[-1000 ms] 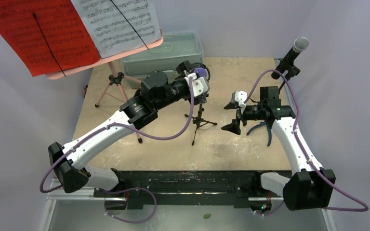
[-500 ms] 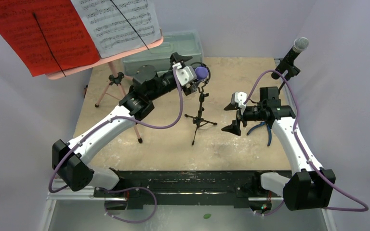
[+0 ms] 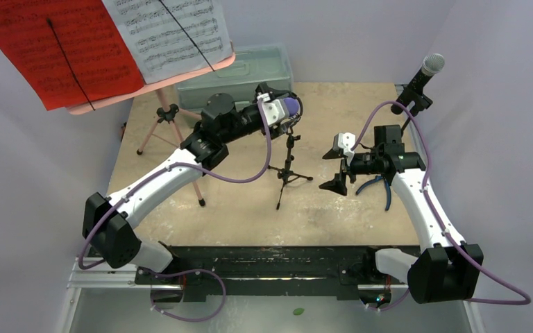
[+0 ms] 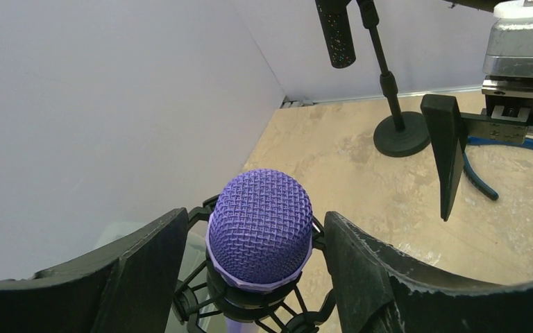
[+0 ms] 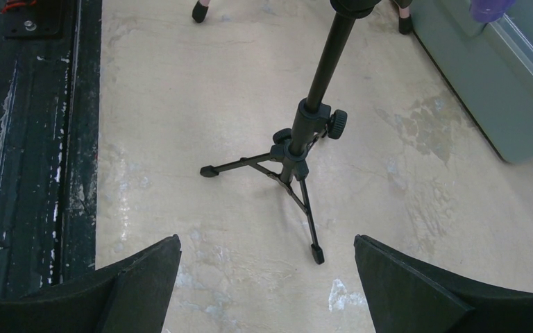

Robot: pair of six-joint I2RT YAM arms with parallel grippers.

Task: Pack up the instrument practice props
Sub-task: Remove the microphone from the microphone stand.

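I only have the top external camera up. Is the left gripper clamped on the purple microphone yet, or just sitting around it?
Observer: Not clamped. In the left wrist view the left gripper has a finger on each side of the purple microphone, with a visible gap on both sides of its head.
Operator: What is the microphone seated in?
Observer: A black mount rings it just below the head.
Operator: And the right gripper?
Observer: In the right wrist view the right gripper is open with nothing between its fingers, and it looks down on the legs of the black tripod stand.
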